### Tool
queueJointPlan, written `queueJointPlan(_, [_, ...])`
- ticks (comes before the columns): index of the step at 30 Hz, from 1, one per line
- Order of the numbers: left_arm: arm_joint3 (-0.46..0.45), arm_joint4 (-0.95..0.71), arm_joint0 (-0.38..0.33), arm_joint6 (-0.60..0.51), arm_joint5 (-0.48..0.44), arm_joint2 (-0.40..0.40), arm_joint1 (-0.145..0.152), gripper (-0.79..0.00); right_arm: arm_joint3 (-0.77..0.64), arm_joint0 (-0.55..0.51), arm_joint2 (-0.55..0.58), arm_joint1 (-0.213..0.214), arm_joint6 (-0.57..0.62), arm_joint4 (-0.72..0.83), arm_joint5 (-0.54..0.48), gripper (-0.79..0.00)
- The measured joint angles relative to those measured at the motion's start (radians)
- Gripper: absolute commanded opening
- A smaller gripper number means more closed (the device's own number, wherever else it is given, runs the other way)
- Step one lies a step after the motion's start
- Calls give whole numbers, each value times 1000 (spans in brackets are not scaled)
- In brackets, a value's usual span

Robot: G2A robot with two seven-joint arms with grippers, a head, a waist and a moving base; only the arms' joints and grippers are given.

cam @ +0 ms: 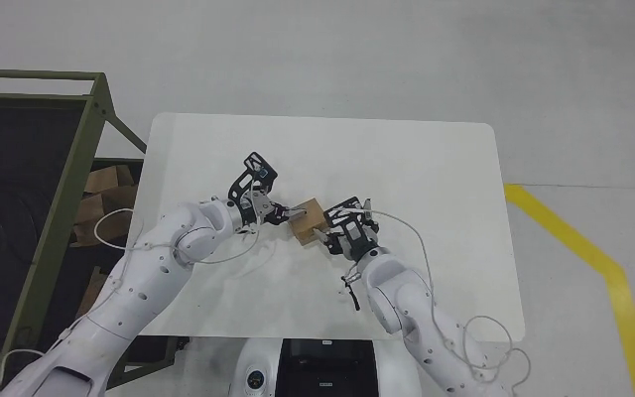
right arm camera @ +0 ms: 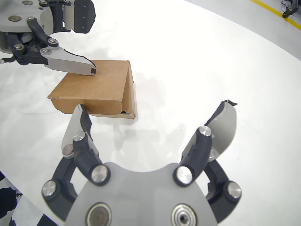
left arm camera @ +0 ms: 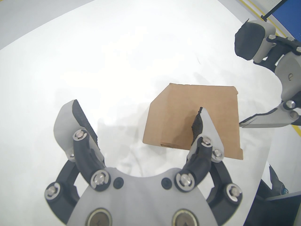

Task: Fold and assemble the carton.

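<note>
1. The left arm (cam: 179, 238), at the lower left of the top view, is cased in glossy white rounded shells; the right arm (cam: 397, 293), at the lower centre, matches it
2. A thin white cable (cam: 426, 256) loops loosely along each arm
3. The left gripper (left arm camera: 138, 109) has a grey metal palm plate, black linkage bars and silver round-headed screws (left arm camera: 100, 179)
4. Its fingers (left arm camera: 62, 123) are pale grey shells faced with black ribbed pads (left arm camera: 82, 116)
5. The right gripper (right arm camera: 154, 105) is built alike, with two round sockets near the plate's lower edge
</note>
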Motion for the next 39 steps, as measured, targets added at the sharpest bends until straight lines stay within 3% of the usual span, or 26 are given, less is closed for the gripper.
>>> queueJointPlan(20, [5,4,4,-9,-11,-15,-15,0,-6,-25,13,-2,-30,-43,-78,0])
queueJointPlan(39, [4,8,10,-22,-21,-30,-26,0,35,-5,4,-17,-30,-45,-66,0])
